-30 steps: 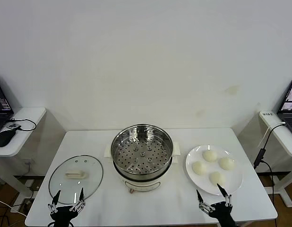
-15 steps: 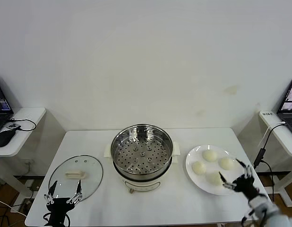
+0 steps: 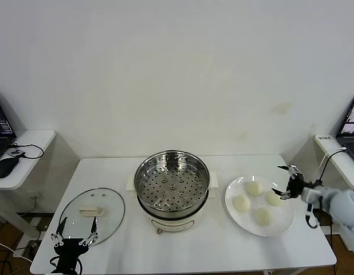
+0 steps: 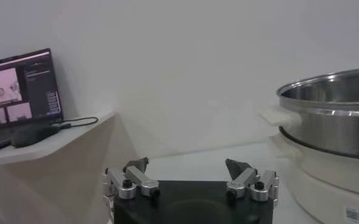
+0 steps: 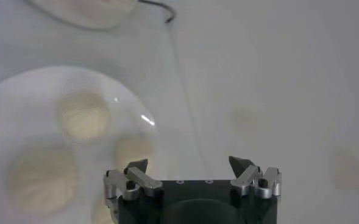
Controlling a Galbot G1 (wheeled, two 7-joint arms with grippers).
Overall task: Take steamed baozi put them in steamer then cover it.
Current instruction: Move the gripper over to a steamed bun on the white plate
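Nothing loaded yet — all four steamed baozi [image 3: 256, 201] sitting on plate [image 3: 283, 222] near table's right edge, steamer [image 3: 172, 182] empty mid-table, cover [image 3: 91, 213] lying front-left. Right gripper [image 3: 285, 182] hovering wide open, empty, over plate's right rim — left gripper [image 3: 74, 230] parked open at front-left corner.

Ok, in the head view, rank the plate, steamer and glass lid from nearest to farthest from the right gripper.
From the right gripper:
1. Plate, directly beneath it, on the table's right.
2. Steamer, at the centre.
3. Glass lid, far left, by the left gripper.

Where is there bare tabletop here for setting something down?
Free: the front strip between the cover and the plate, before the steamer; also the back edge behind them. Crowded: the plate, with four baozi and the open right gripper above.
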